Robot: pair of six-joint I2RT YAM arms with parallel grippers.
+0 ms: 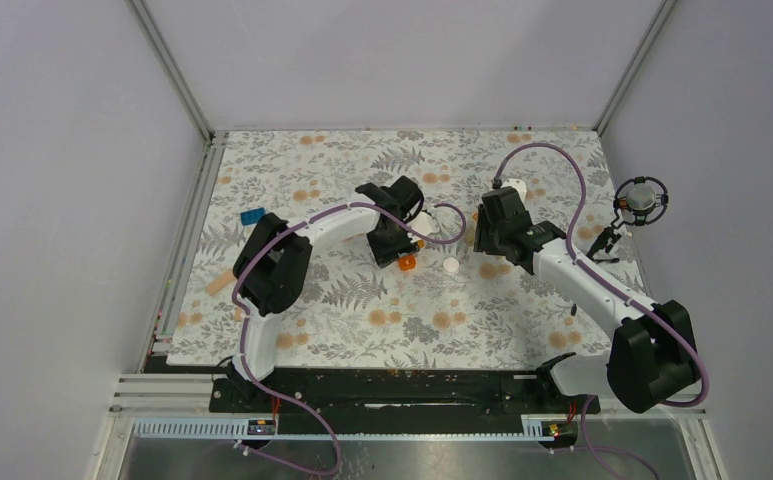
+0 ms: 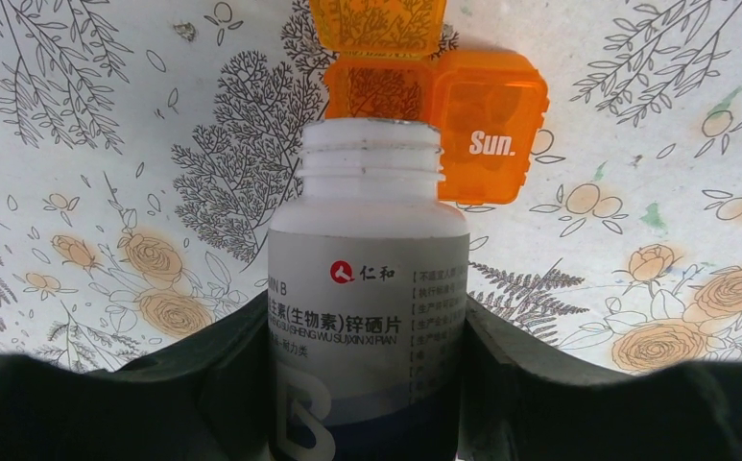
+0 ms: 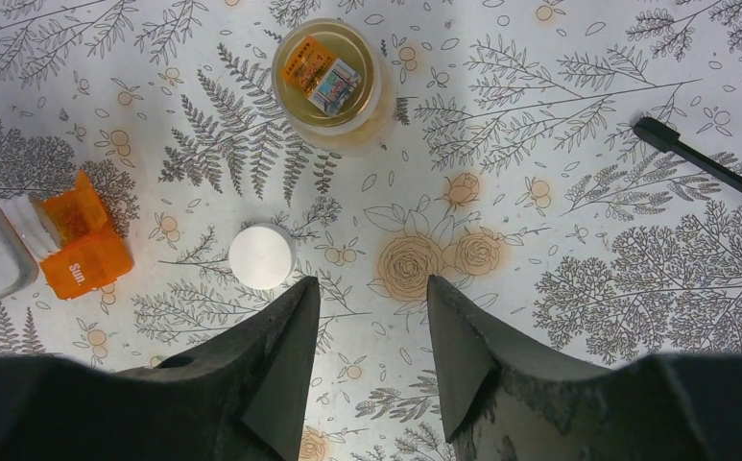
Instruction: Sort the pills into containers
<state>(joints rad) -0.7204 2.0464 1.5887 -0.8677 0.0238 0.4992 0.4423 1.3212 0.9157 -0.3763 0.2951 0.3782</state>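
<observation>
My left gripper (image 2: 367, 312) is shut on a white bottle with a dark blue band (image 2: 371, 221); its threaded neck is uncapped. Just beyond its mouth lies the translucent orange pill box (image 2: 487, 125), one lid (image 2: 378, 24) flipped open, the "Sun." lid shut. In the top view that left gripper (image 1: 392, 235) hangs over the orange box (image 1: 407, 263). My right gripper (image 3: 372, 283) is open and holds nothing, above the cloth. A clear tan bottle (image 3: 328, 82) stands ahead of it, open end up. No loose pills show.
A round white cap (image 3: 262, 256) lies on the floral cloth (image 3: 587, 317) beside my right gripper's left finger. A blue brick (image 1: 251, 216) and a tan piece (image 1: 220, 283) lie at the left. A black stand (image 1: 642, 200) sits at the right edge, its leg (image 3: 703, 163) reaching in.
</observation>
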